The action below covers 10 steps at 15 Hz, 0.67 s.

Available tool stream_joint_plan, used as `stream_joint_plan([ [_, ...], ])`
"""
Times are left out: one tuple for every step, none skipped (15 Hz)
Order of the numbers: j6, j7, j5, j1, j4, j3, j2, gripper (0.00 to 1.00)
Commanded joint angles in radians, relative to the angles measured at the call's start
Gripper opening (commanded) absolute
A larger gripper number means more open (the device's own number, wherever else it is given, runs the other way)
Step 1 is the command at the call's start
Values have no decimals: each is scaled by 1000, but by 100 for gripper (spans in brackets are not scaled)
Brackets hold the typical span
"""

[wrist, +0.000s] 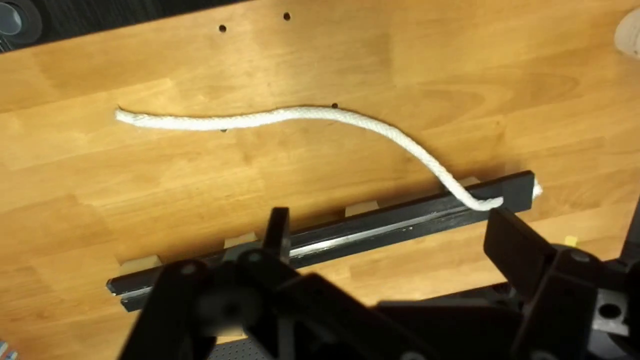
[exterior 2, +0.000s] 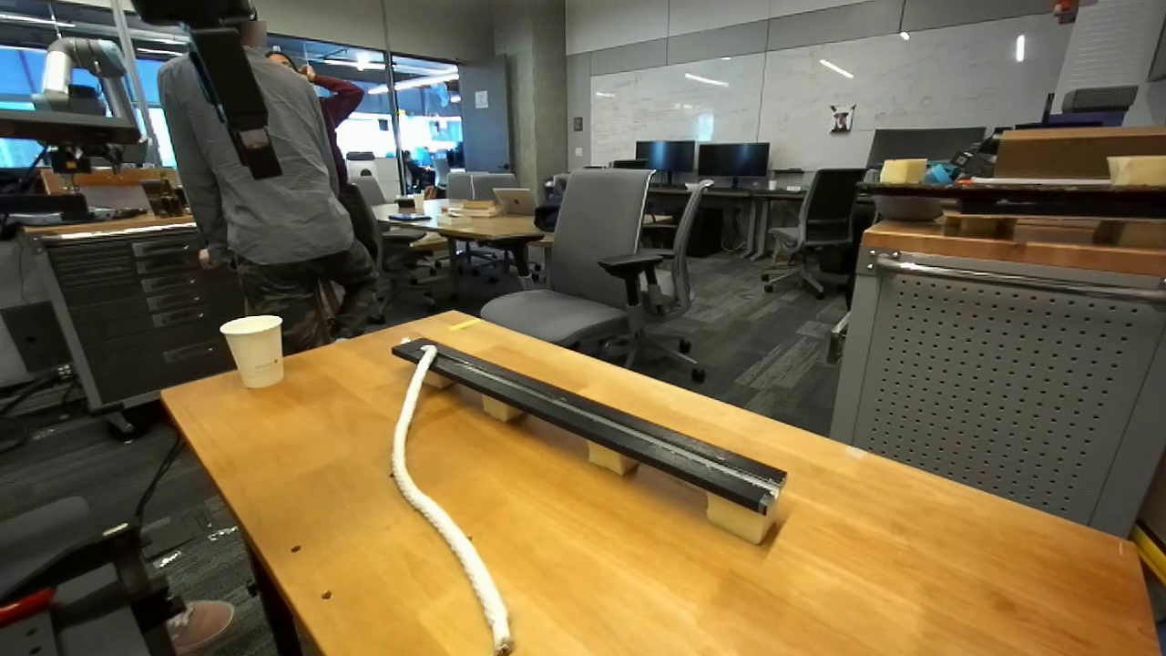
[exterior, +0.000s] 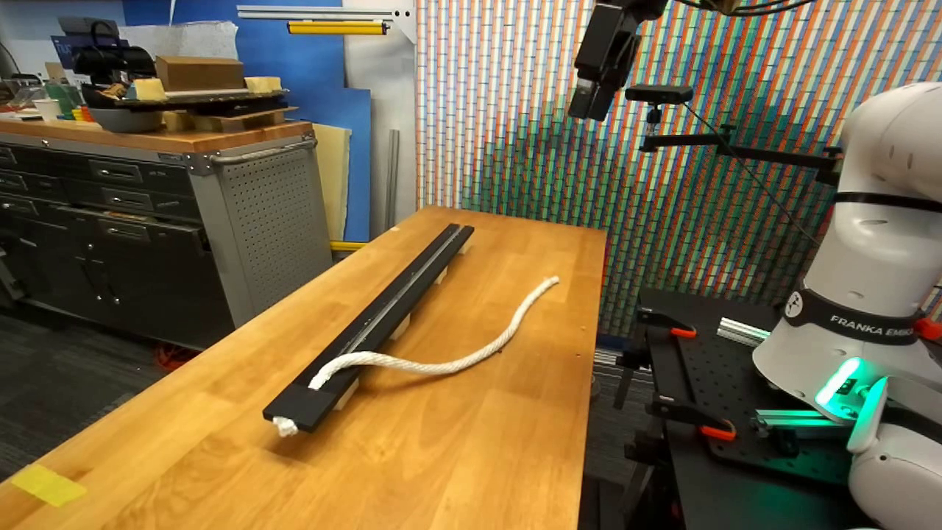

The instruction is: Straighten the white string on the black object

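“Hovering high over the table [exterior: 486, 456], is the claw [wrist: 390, 217] seen clenched or released?”

“Released. Its fingers [wrist: 277, 235] are spread wide, with the white string [exterior: 440, 367] left well below them.”

“Where is the white string laid?”

“One end is draped over the black object [exterior: 402, 294], near the tip closest to a paper cup [exterior 2: 255, 351]; the rest is curved in an S across the wood beside it.”

“What is met in the way?”

“The black object is propped on small pale blocks [exterior 2: 612, 458], so a step up onto it is left from the table. Just past the draped end, a white tuft [exterior: 285, 426] is seen at the black object's tip.”

“And farther out?”

“Yellow tape [exterior: 48, 483] is stuck on the table. Past its edges, a grey chair [exterior 2: 597, 228], a cabinet [exterior: 272, 213] with a perforated side and a grey-shirted person [exterior 2: 296, 200] are seen.”
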Motion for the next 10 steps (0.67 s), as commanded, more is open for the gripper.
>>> stream_joint_plan([
  [136,51,-29,-56,-3,16,53,100],
  [170,56,-30,-70,0,6,71,100],
  [199,58,-33,-85,5,-4,92,100],
  [225,65,-38,-102,10,-8,114,100],
  [251,67,-47,-123,12,-15,137,100],
  [276,73,-54,-142,14,-19,156,100],
  [293,78,-63,-161,17,-24,179,100],
  [304,86,-73,-177,21,-28,199,100],
  [315,97,-85,-196,24,-30,220,100],
  [316,113,-97,-213,30,-30,240,100],
])
